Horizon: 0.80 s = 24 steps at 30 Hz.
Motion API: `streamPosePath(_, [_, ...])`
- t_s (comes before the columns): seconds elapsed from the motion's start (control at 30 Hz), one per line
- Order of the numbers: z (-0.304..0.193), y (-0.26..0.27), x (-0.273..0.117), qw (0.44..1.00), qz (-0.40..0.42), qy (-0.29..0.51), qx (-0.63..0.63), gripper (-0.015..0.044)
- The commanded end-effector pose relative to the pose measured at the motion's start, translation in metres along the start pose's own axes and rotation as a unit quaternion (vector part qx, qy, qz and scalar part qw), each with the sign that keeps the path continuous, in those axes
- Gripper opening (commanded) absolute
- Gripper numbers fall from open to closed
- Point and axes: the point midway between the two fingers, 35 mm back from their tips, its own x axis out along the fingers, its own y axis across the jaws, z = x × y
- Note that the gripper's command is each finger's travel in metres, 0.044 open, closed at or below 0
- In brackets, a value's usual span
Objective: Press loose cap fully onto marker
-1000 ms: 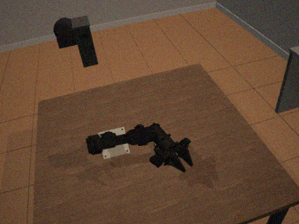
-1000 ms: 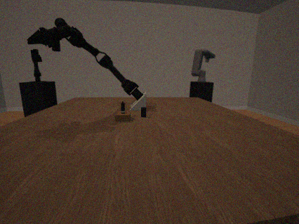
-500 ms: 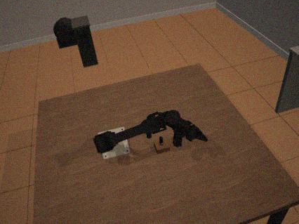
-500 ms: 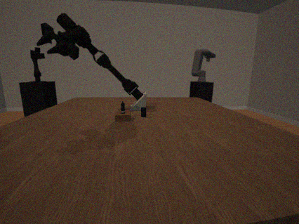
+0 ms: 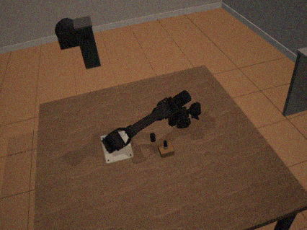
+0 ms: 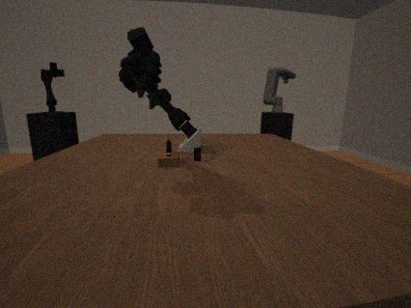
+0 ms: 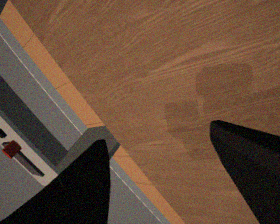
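The approach has barely begun: the black parallel-jaw gripper (image 5: 187,118) hangs high, half open and empty, while the small dark cap (image 5: 153,137) stands just left of the black marker (image 5: 165,144) in its tan wooden holder block (image 5: 166,151), so next it must descend over the cap.

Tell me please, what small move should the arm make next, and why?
Probably lower the open, empty gripper toward the cap. The cap stands loose on the table beside the holder block, the marker is uncapped, and the gripper hangs high above them.
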Motion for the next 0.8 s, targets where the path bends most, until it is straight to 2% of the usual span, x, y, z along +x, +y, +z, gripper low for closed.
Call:
streamPosePath(0.0, [-0.040, -0.064, 0.008, 0.987, -0.092, 0.024, -0.133, 0.0249])
streamPosePath(0.2, [-0.067, -0.153, -0.001, 0.924, -0.214, 0.047, -0.314, 0.0249])
streamPosePath(0.43, [-0.060, -0.241, -0.031, 0.788, -0.348, 0.048, -0.506, 0.0249])
streamPosePath(0.77, [-0.063, -0.245, -0.033, 0.784, -0.351, 0.047, -0.510, 0.0249])
